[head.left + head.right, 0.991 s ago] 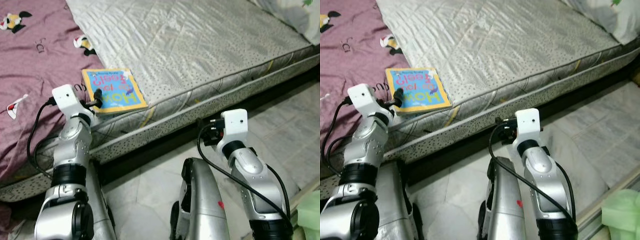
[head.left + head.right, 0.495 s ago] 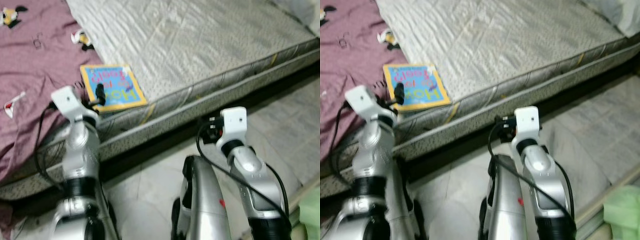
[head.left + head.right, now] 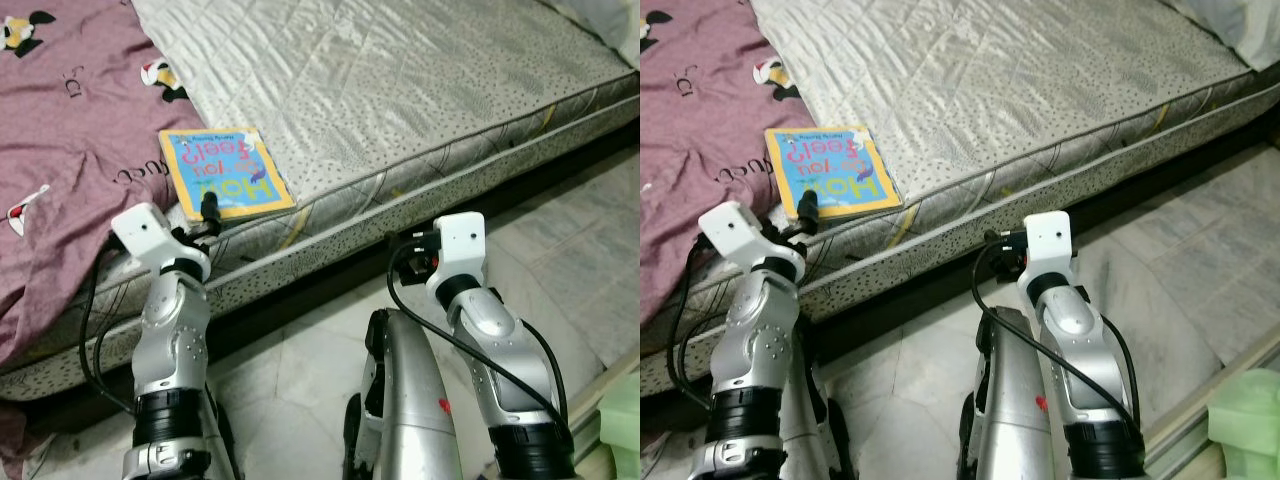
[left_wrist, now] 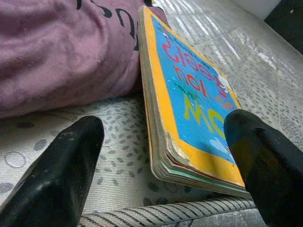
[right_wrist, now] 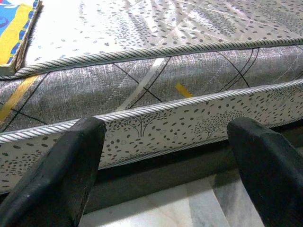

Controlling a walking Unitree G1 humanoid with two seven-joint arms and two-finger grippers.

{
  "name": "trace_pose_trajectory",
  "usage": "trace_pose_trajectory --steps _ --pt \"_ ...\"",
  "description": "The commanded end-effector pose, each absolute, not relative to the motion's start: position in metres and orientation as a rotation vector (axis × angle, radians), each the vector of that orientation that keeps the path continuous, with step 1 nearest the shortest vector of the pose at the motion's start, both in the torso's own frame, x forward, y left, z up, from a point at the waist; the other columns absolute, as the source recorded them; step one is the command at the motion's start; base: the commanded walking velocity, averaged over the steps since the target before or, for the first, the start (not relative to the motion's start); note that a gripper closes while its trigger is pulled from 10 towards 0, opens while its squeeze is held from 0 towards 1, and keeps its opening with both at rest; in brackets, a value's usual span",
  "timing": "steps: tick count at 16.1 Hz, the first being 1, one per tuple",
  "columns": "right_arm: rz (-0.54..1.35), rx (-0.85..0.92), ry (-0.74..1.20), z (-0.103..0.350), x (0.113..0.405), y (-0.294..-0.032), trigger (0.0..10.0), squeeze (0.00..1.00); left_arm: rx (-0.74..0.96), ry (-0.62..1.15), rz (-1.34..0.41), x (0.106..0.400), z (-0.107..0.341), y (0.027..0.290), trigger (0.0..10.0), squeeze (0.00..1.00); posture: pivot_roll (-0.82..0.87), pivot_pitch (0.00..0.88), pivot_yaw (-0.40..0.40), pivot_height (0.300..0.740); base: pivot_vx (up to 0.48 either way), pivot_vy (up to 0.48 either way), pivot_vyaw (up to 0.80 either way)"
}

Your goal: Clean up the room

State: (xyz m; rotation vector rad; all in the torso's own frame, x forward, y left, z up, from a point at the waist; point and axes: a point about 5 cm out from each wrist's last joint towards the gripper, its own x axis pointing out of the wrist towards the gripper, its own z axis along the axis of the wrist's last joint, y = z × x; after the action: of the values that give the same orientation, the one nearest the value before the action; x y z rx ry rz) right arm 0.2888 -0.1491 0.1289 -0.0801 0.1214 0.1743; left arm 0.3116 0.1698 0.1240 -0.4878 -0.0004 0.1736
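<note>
A children's board book (image 3: 222, 172) with a blue cover and yellow border lies flat on the grey mattress (image 3: 400, 90), close to its front edge and beside the purple blanket (image 3: 70, 130). My left gripper (image 3: 209, 207) hovers at the book's near edge. In the left wrist view the book (image 4: 199, 104) lies just ahead of the left gripper (image 4: 163, 125), whose fingers (image 4: 71, 161) stand wide apart and open, not touching it. My right gripper (image 5: 165, 125) is open too, holds nothing, and points at the mattress side (image 5: 156, 90) low by the floor.
The purple blanket with cartoon prints covers the bed's left part. A pale pillow (image 3: 1240, 20) lies at the far right of the mattress. Marble floor (image 3: 300, 370) runs along the bed, and a light green object (image 3: 1245, 420) sits at the bottom right.
My left gripper has drawn back, from over the book's cover to its near edge. The camera shifted a little. The right arm has hardly moved.
</note>
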Motion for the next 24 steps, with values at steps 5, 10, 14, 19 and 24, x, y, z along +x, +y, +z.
trace_pose_trajectory --steps 5,10,14,19,24 --pt "0.149 -0.090 0.109 0.129 0.292 -0.152 10.0 0.00 -0.520 0.087 0.142 0.335 0.114 0.179 10.0 0.00 -0.10 0.130 -0.069 0.452 0.000 0.000 0.00" --pt "0.147 -0.101 0.094 0.131 0.295 -0.152 10.0 0.00 -0.605 0.181 0.050 0.357 0.108 0.167 10.0 0.00 -0.12 0.115 -0.069 0.452 0.000 0.000 0.00" --pt "0.142 -0.106 0.092 0.132 0.295 -0.152 10.0 0.00 -0.664 0.197 -0.070 0.358 0.107 0.161 0.0 0.00 -0.12 0.118 -0.074 0.452 0.000 0.000 0.00" --pt "0.142 -0.101 0.079 0.133 0.300 -0.148 10.0 0.00 -0.680 0.183 -0.060 0.359 0.109 0.172 0.0 0.00 -0.11 0.122 -0.057 0.452 0.000 0.000 0.00" --pt "0.141 -0.092 0.068 0.134 0.304 -0.146 10.0 0.00 -0.674 0.158 -0.060 0.361 0.115 0.174 0.0 0.00 -0.10 0.109 -0.054 0.452 0.000 0.000 0.00"
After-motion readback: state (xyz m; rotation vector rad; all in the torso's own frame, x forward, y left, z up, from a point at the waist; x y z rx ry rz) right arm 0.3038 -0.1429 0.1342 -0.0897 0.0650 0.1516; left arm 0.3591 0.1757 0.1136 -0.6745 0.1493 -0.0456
